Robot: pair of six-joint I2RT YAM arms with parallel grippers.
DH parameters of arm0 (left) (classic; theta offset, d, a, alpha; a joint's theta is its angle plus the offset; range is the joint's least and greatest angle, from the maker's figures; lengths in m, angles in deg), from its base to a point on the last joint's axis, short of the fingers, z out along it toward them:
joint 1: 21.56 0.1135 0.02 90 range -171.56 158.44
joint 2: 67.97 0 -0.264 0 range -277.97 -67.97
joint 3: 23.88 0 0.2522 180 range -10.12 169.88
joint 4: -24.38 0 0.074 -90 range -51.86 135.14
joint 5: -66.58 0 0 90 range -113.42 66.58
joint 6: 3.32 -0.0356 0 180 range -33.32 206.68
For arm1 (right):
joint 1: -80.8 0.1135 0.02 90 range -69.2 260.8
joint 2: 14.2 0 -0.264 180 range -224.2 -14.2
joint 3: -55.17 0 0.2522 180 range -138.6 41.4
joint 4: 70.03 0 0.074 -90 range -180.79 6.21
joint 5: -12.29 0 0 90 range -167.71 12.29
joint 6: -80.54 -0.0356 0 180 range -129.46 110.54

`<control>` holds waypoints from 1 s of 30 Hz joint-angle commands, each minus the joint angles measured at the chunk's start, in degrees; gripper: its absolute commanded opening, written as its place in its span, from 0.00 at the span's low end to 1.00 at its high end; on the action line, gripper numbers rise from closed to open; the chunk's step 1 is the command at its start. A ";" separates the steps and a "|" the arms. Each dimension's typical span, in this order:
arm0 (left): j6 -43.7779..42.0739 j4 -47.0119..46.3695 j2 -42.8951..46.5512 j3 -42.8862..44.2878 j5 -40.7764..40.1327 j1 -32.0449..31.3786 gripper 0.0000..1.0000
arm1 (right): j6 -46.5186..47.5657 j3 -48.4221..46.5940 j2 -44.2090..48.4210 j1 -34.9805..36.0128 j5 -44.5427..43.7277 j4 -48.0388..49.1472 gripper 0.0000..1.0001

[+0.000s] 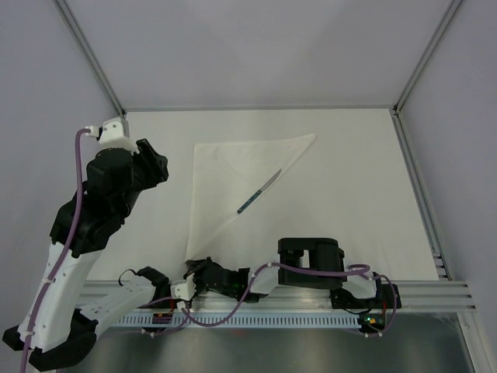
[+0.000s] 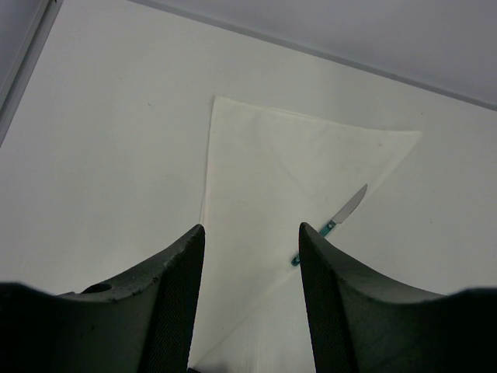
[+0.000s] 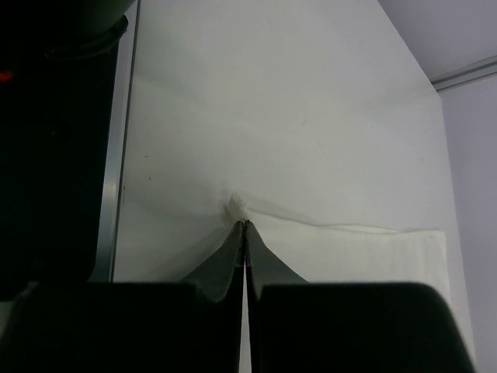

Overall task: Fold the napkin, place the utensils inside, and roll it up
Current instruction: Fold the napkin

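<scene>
The white napkin [image 1: 233, 175] lies on the table folded into a triangle, one point at the far right and one at the near left. A knife [image 1: 259, 192] with a teal handle rests along its diagonal edge. My right gripper [image 1: 189, 273] is low at the near point, shut on the napkin's corner [image 3: 235, 207], which puckers up at the closed fingertips [image 3: 244, 224]. My left gripper [image 1: 159, 167] hangs above the table to the left of the cloth, open and empty [image 2: 252, 233], looking down on the napkin [image 2: 287, 171] and knife [image 2: 342, 217].
The white table [image 1: 349, 202] is bounded by grey walls with metal frame posts at the back corners. An aluminium rail [image 1: 435, 291] carrying the arm bases runs along the near edge.
</scene>
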 commanded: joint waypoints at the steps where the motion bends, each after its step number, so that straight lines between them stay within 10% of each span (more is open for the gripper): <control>1: 1.32 -1.81 -0.30 -0.30 1.03 -0.19 0.56 | -2.45 -1.69 0.79 -0.60 -0.22 1.15 0.02; 24: 1.23 -2.16 0.49 -0.65 0.77 -0.19 0.56 | -9.74 -1.60 8.08 -5.44 6.37 -6.23 0.00; 30: 0.97 -2.08 0.67 -0.74 0.60 -0.19 0.57 | -10.80 0.68 10.54 -5.52 12.87 -7.99 0.34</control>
